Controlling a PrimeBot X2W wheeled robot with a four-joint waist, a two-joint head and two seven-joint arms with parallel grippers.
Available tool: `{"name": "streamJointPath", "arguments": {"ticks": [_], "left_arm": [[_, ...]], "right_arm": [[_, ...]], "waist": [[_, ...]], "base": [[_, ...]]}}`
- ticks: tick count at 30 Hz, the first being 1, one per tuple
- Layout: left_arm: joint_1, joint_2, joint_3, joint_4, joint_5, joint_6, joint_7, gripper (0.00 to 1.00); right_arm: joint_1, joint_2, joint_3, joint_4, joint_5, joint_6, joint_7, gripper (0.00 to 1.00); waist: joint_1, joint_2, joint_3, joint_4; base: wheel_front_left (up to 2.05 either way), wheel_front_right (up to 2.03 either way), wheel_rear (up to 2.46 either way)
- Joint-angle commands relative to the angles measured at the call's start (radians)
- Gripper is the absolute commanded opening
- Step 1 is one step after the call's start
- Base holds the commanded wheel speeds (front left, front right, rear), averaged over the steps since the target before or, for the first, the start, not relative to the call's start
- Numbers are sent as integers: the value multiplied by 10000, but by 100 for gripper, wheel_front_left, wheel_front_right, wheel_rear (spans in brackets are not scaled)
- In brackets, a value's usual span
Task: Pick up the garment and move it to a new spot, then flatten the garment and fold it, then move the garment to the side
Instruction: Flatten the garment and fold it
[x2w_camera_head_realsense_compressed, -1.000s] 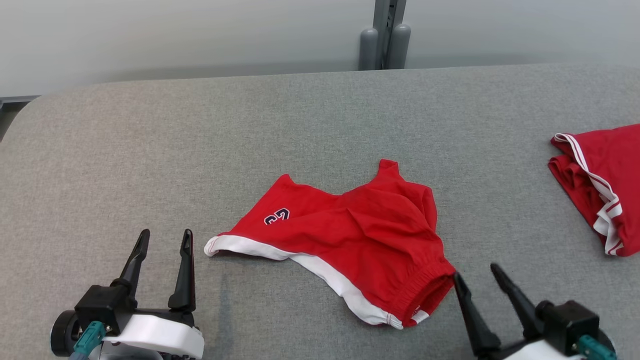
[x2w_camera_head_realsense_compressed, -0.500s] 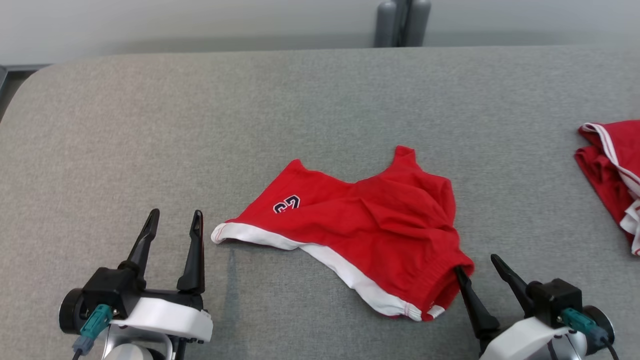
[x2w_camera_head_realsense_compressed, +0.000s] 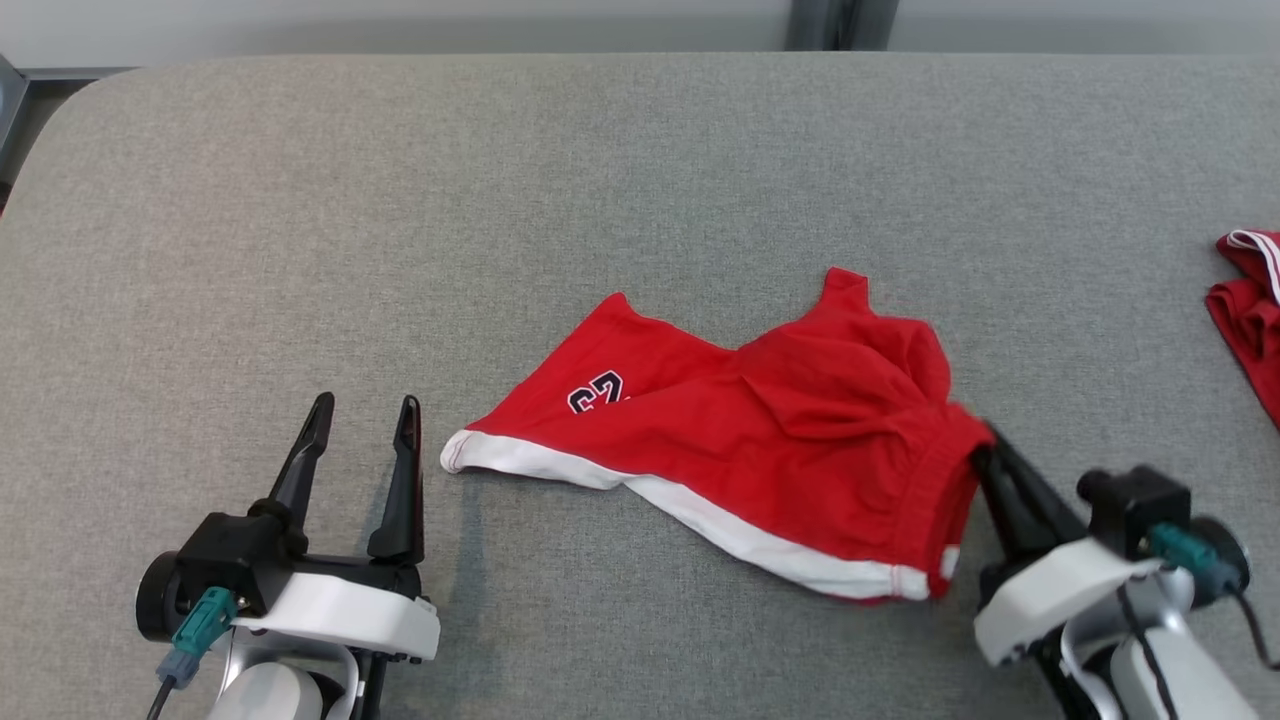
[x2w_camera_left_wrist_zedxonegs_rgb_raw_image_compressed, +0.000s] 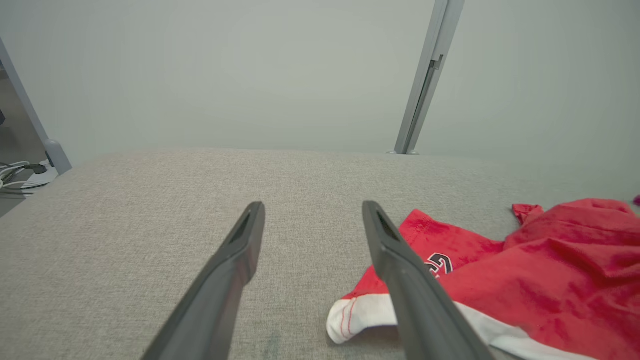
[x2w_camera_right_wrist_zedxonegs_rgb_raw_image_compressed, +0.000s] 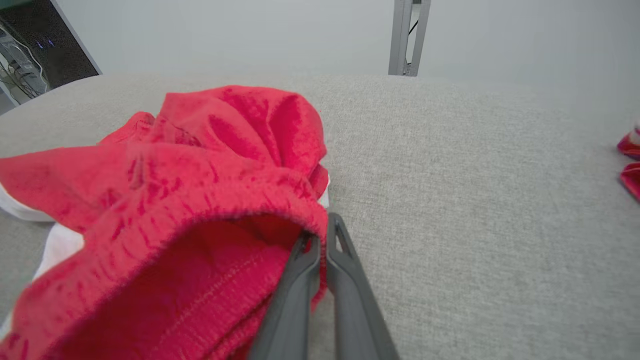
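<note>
The garment (x2w_camera_head_realsense_compressed: 760, 440) is a pair of red shorts with a white hem and a dark number, lying crumpled on the grey padded table (x2w_camera_head_realsense_compressed: 600, 180). My right gripper (x2w_camera_head_realsense_compressed: 985, 460) is shut on its elastic waistband at the right end; the right wrist view shows the fingers (x2w_camera_right_wrist_zedxonegs_rgb_raw_image_compressed: 345, 280) pinching that red waistband (x2w_camera_right_wrist_zedxonegs_rgb_raw_image_compressed: 240, 200), which is lifted a little. My left gripper (x2w_camera_head_realsense_compressed: 365, 425) stands open just left of the white hem corner (x2w_camera_head_realsense_compressed: 455, 455), apart from it. In the left wrist view the garment (x2w_camera_left_wrist_zedxonegs_rgb_raw_image_compressed: 540, 270) lies beside the open left gripper (x2w_camera_left_wrist_zedxonegs_rgb_raw_image_compressed: 312, 222), right of the fingers (x2w_camera_left_wrist_zedxonegs_rgb_raw_image_compressed: 400, 265).
A second red garment with white trim (x2w_camera_head_realsense_compressed: 1250, 310) lies at the table's right edge, also seen as red cloth (x2w_camera_right_wrist_zedxonegs_rgb_raw_image_compressed: 631, 165) in the right wrist view. A grey post (x2w_camera_left_wrist_zedxonegs_rgb_raw_image_compressed: 425, 85) stands behind the table. The table's rounded left corner (x2w_camera_head_realsense_compressed: 40, 110) is at the far side.
My right gripper has closed on the waistband and raised that end slightly. The head camera has tilted down and shifted, so the whole scene slid. The left gripper stays open.
</note>
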Motion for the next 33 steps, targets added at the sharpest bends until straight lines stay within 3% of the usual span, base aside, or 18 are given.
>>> {"name": "streamJointPath", "arguments": {"ticks": [1,9,16,17,18,19,33], "left_arm": [[-188,-19,44,46,115,-51,-55,100],[-591,-269,-55,249,206,-301,-85,100],[-734,-463,-20,409,292,-479,-101,100],[-740,-493,5,420,329,-488,-103,100],[-726,-522,40,425,357,-518,-104,100],[-689,-546,82,426,383,-537,-98,100],[-82,-497,412,548,562,-743,-99,100]], "right_arm": [[-471,-164,-18,139,48,1,-156,0],[-2799,-938,285,1535,390,1,-615,0],[-3667,-1116,705,2710,822,0,-962,0],[-3666,-1066,735,2812,932,1,-1037,18],[-3641,-1034,759,2892,1012,1,-1112,48],[-3551,-1001,761,2964,1106,0,-1189,100],[-1572,-735,-3,1781,1203,1,-1723,100]], "waist": [[0,0,30,1],[0,0,309,257],[0,0,388,404],[0,0,377,403],[0,0,359,382],[0,0,332,338],[0,0,-428,-448]], "base": [[0,0,0],[0,0,0],[0,0,0],[0,0,0],[0,0,0],[0,0,0],[0,0,0]]}}
